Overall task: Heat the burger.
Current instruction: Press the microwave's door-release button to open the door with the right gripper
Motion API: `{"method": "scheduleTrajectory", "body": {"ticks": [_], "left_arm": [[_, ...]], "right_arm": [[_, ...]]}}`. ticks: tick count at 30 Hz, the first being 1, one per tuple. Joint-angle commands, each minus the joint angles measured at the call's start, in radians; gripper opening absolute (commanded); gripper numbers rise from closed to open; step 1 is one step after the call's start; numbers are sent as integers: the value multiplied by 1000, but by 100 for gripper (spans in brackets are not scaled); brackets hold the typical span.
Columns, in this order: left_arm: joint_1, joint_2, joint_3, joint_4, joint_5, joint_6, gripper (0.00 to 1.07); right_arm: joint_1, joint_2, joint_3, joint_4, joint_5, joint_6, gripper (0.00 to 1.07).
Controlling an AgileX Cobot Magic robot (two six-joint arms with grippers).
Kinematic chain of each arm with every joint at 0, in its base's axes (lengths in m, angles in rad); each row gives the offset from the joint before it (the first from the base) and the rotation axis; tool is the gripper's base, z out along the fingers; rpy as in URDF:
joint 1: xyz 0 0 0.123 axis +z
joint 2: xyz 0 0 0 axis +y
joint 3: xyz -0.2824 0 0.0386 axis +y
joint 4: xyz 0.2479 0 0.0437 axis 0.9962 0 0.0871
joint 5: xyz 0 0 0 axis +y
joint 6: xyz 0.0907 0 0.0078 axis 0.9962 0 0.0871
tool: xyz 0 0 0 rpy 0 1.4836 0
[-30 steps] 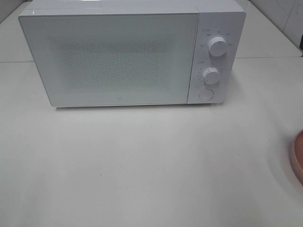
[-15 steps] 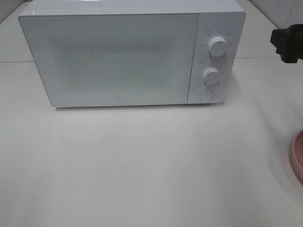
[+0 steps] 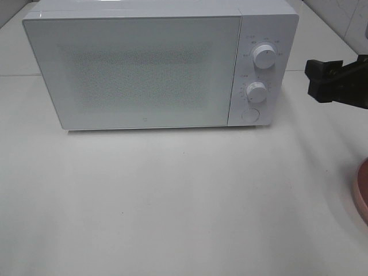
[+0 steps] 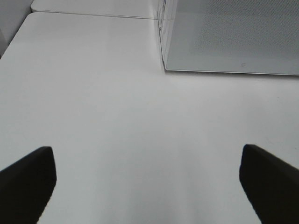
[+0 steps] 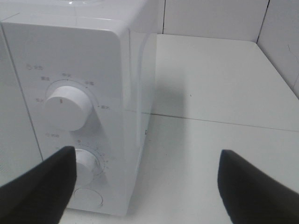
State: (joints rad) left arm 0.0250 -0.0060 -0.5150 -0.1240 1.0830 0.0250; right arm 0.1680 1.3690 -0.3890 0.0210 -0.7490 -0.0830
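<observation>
The burger shows in none of the views, so where it sits cannot be told; the white microwave [image 3: 144,69] stands at the back of the pale tabletop [image 3: 172,201] with its frosted door shut; down its control panel on the right run an upper knob [image 3: 264,56], a lower knob [image 3: 256,92] and a round button [image 3: 249,114]; the right fingers [image 5: 42,186] hang just off that panel's side, spread wide with nothing between them, facing the knobs and touching none; at the right edge of the high view a sliver of pink plate [image 3: 362,192] lies on the tabletop, well apart from the microwave; the left fingers [image 4: 28,182] are released too, parted over bare tabletop, with the microwave's front corner ahead of them.
</observation>
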Motion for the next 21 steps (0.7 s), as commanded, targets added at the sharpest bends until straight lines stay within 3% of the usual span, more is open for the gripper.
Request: {"method": "scheduleTrajectory", "body": {"ticks": [1,10,21], "left_arm": [[0,-11,1,-6,-17,-1,100],[0,-11,1,-6,-17,0,100],[0,-11,1,-6,-17,0,100]], "right_arm": [[49,9,12,76,-60,-79,75],[256,34,44,372,-186,-238,75],[421,188,44,603,-282,-255,75]]}}
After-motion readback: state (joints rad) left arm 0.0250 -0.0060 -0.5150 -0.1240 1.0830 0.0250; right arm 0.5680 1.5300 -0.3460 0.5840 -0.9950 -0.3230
